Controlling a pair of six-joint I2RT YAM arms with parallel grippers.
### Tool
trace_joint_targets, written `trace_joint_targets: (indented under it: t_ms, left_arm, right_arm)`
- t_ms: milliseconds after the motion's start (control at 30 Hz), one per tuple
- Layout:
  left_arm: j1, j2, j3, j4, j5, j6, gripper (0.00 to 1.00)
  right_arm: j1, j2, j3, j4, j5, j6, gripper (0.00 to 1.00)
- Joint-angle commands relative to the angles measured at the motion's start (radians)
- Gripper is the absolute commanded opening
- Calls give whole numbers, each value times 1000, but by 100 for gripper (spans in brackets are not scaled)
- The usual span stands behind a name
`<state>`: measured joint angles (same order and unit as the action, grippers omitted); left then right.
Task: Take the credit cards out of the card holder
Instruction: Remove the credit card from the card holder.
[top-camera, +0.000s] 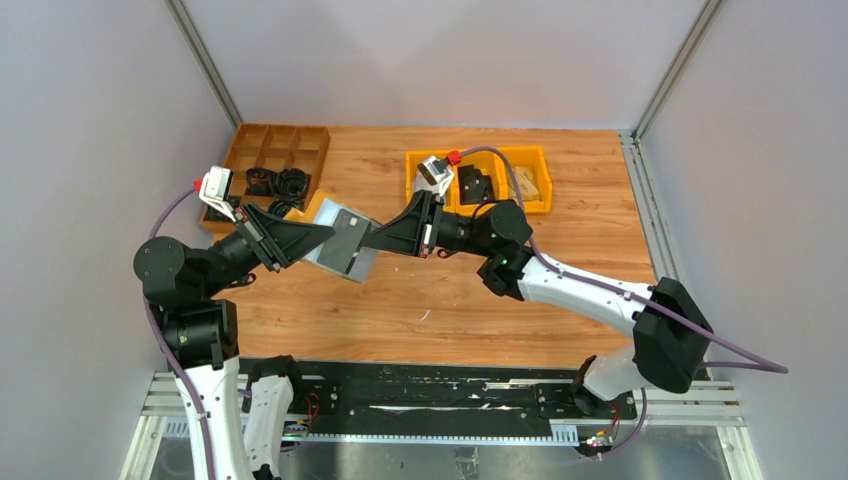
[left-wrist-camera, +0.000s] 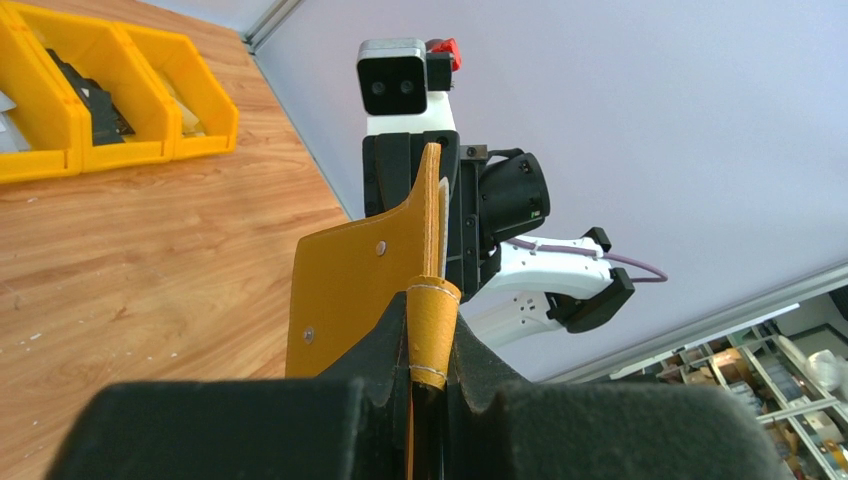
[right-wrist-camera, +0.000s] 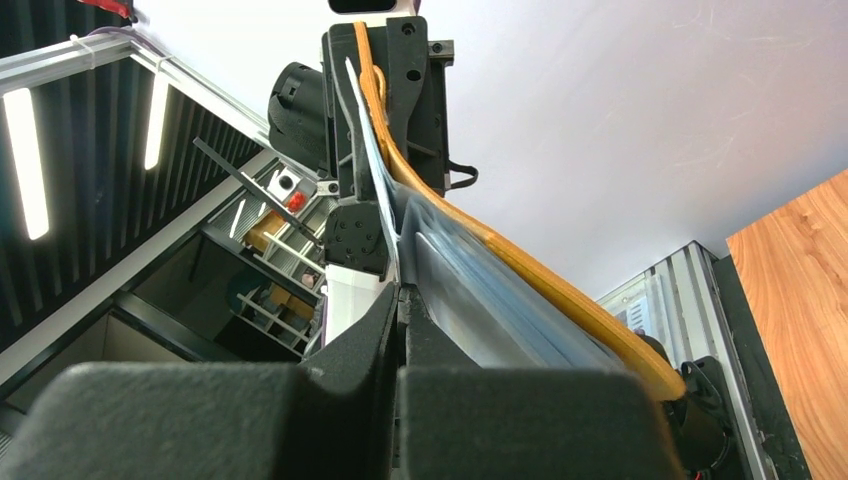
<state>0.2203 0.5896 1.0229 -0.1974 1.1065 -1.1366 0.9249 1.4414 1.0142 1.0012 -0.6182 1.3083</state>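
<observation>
The mustard-yellow card holder (top-camera: 340, 243) hangs open in the air between both grippers, its grey inner face turned up. My left gripper (top-camera: 322, 233) is shut on the holder's left edge. In the left wrist view its jaws (left-wrist-camera: 432, 305) pinch the yellow snap tab, and the yellow outer face (left-wrist-camera: 350, 290) stands upright beyond. My right gripper (top-camera: 374, 240) is shut at the holder's right edge. In the right wrist view its jaws (right-wrist-camera: 400, 292) pinch the edge of the grey-blue sleeves (right-wrist-camera: 500, 300), with the yellow cover (right-wrist-camera: 560, 290) curving behind.
A wooden compartment tray (top-camera: 282, 150) with black parts stands at the back left. Yellow bins (top-camera: 480, 180) with black and tan pieces stand at the back centre and also show in the left wrist view (left-wrist-camera: 100, 110). A black rail (top-camera: 420, 395) runs along the near edge.
</observation>
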Motion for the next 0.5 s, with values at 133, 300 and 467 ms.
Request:
trace_joint_targets:
  t_ms: [133,300,467]
  left_arm:
    - [-4,13,52,15,-11,-22,0]
    - [-4,9,49,15,-7,-27,0]
    - [-5,16,69,17,-12,-36,0]
  right_arm:
    - [-8,-55,-59,25,40,-30,0]
    - [-3,-45,-48,31,38,-30,0]
    - [-3,-52,-78,48,47,-24,0]
